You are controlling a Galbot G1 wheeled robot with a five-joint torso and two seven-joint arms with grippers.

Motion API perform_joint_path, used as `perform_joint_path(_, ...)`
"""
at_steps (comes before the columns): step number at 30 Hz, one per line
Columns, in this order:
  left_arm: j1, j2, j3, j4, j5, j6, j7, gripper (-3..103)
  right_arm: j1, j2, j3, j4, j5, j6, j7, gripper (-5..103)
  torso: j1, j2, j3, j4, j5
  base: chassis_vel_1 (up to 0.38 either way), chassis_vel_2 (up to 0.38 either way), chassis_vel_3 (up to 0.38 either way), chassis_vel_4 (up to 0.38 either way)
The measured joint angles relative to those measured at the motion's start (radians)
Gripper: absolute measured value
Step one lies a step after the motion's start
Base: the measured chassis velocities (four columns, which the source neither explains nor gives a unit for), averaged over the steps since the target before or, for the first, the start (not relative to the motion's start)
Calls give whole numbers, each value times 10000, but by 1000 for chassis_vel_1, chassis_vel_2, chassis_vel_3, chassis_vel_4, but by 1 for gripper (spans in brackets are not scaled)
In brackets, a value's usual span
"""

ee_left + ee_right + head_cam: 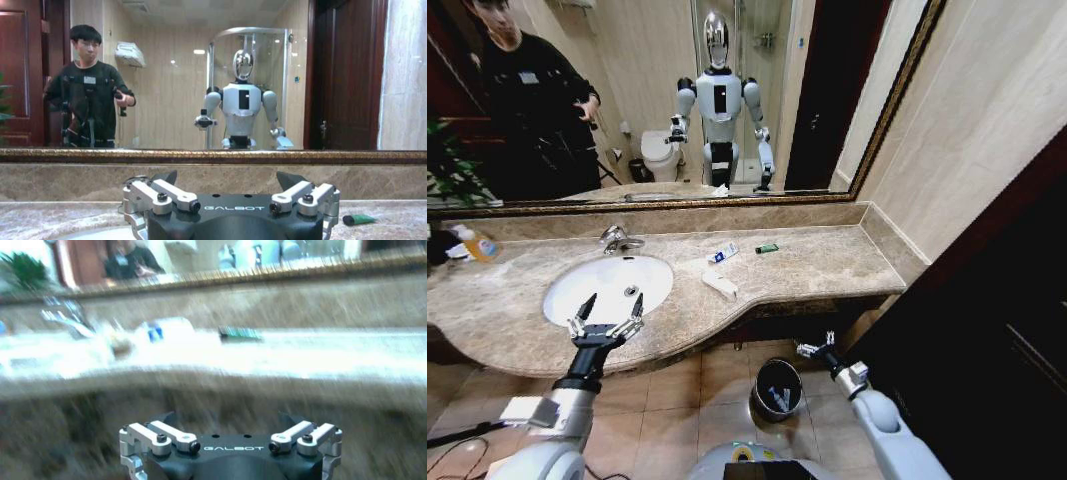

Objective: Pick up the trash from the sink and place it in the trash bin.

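Three pieces of trash are counted on the marble counter (827,262), all to the right of the sink (659,282): a white tube with blue marks (722,254) near the back wall, a small dark-green piece (767,248) just beside it toward the right, and a white packet (720,286) nearer the front edge, close to the sink's rim. None of the three is seen inside the basin. One chrome faucet (617,239) stands at the back edge of the sink, and one drain (631,291) is seen in the basin. One orange bottle (479,245) with a pale top stands at the counter's far left end.

One black bin (776,389) stands on the tiled floor below the counter's front edge, with something pale lying inside it.

The left gripper (605,322) is held over the front rim of the sink, its fingers spread wide with nothing between them; in the left wrist view the left gripper (231,181) is likewise seen open and empty, with the dark-green piece (359,219) lying on the counter off to one side. The right gripper (813,345) is held low, below the counter's front edge and beside the bin, open and empty; in the right wrist view the right gripper (229,421) faces the counter's front edge.

A mirror (677,100) runs along the wall behind the counter.
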Motion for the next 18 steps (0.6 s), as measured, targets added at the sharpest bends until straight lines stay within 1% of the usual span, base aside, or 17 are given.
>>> perform_joint_path(1,0,0,0,1,0,0,0,100,-201,-119,9,943,251,-243,-17,100,0,0,0,-2,-1,0,0,0,0)
perform_joint_path(3,0,0,0,0,0,0,0,100,-190,-181,-84,1992,324,-588,17,100,-1,0,0,-2,-2,0,0,0,0)
perform_joint_path(4,0,0,0,0,0,0,0,100,-190,-181,-84,1992,324,-588,17,100,-1,0,0,-2,-2,0,0,0,0)
perform_joint_path(5,-1,0,0,0,0,0,0,100,-67,-240,-240,2406,325,-797,85,100,-1,0,0,-2,-2,0,0,0,0)
perform_joint_path(8,-1,0,0,0,0,0,0,100,238,-430,-608,2859,325,-1163,165,100,-1,0,0,-1,-4,0,0,0,0)
perform_joint_path(10,0,0,0,0,0,0,0,100,810,-697,-1132,2940,295,-1463,74,100,-1,0,0,0,-4,0,0,0,0)
perform_joint_path(12,0,0,0,0,0,0,0,100,991,-771,-1266,2891,269,-1510,-2,100,-1,0,0,0,-2,0,0,0,0)
perform_joint_path(15,0,0,0,0,0,0,0,100,1913,-1113,-2017,2464,125,-1939,-102,100,0,0,1,-1,-4,0,0,0,0)
perform_joint_path(16,0,0,0,0,0,0,0,100,1913,-1113,-2017,2464,125,-1939,-102,100,0,0,1,-1,-4,0,0,0,0)
perform_joint_path(18,0,0,0,1,0,0,0,100,2503,-1237,-2489,2191,141,-2188,-83,100,0,-1,1,0,-4,0,0,0,0)
